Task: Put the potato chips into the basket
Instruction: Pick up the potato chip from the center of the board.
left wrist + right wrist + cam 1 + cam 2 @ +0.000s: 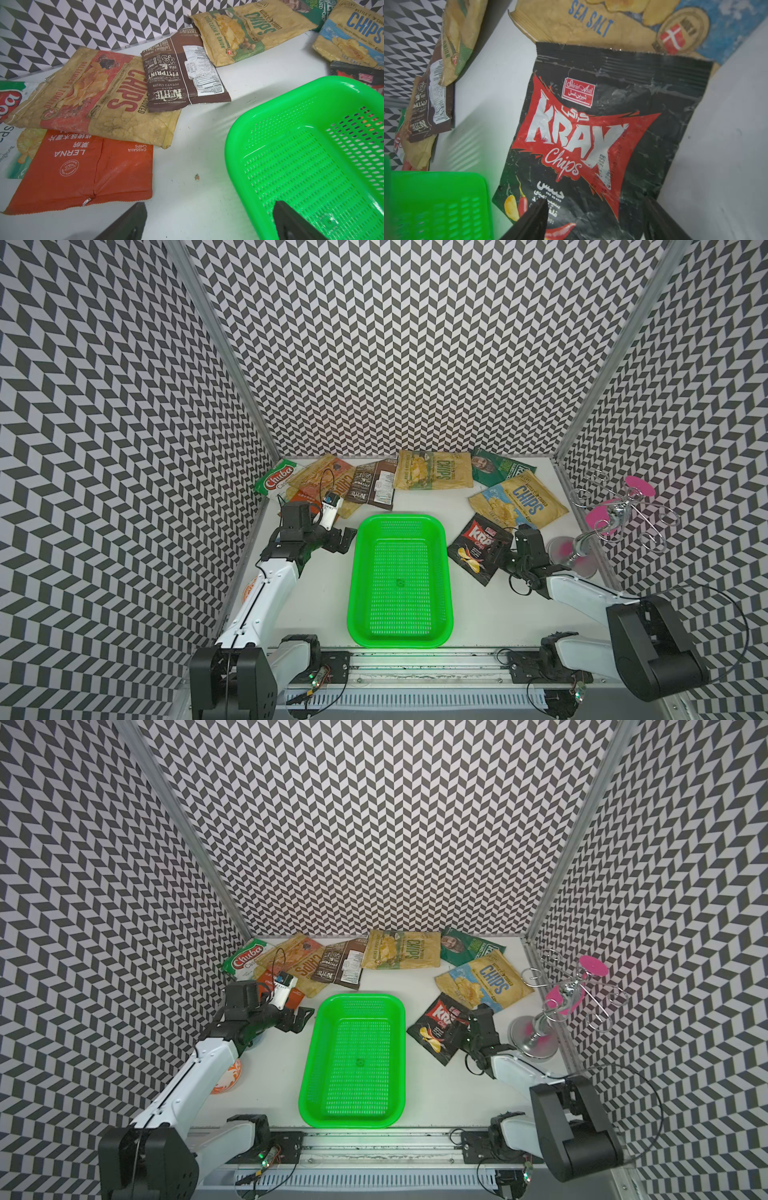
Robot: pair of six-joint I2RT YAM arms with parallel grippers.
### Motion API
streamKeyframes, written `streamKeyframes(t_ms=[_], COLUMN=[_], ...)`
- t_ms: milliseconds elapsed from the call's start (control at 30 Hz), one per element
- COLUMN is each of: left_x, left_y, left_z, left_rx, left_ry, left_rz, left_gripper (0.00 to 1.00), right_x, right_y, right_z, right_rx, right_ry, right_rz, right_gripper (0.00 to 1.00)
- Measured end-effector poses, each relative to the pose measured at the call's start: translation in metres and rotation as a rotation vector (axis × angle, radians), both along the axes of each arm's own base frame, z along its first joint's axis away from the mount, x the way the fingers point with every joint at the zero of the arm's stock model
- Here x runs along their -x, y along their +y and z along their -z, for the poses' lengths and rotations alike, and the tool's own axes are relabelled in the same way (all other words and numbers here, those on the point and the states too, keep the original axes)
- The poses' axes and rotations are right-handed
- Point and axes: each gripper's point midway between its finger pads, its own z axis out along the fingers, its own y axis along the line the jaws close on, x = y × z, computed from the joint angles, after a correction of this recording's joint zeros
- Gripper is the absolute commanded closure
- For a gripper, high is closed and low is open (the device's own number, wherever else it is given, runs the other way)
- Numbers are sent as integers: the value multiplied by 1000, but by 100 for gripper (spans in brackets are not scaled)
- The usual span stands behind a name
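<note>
The green basket (pixel 399 526) (pixel 361 999) stands empty at the table's middle. A black KRAX bag (pixel 471 549) (pixel 591 124) of potato chips lies flat just right of it. My right gripper (pixel 496 551) (pixel 596 201) is low over that bag's near end, jaws apart, one finger over it and the other near its right edge. Left of the basket my left gripper (pixel 343 538) (pixel 209 204) hangs wide open over bare table. Behind it lie an orange bag (pixel 83 172), a tan CHIPS bag (pixel 93 99) and a brown Kettle bag (pixel 182 76). A Chuba bag (pixel 276 481) sits in the far left corner.
More bags line the back: a green-print CHIPS bag (pixel 434 475), a dark green bag (pixel 498 470) and a blue-print CHIPS bag (pixel 517 502). A chrome stand with pink discs (pixel 615 514) rises at the right edge. An orange-white ball (pixel 226 1077) lies under the left arm.
</note>
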Motion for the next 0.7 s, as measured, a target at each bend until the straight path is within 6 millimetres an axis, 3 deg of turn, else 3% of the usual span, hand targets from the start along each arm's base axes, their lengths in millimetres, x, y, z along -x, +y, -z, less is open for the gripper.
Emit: streamKeyframes(t_ms=[267,533,700], left_x=[8,12,12], left_y=[-9,-11,-11], left_z=[5,14,15], left_rx=[37,43,43], left_ry=[25,49,51], left_rz=[47,53,52], left_gripper=[1,1,1], right_x=[1,9,16], right_y=[-1,-17,-20], right_z=[-1,-20,-10], right_rx=[1,27,33], right_ry=[-1,-48,-19], right_rz=[6,86,101], right_gripper=[28,27,28])
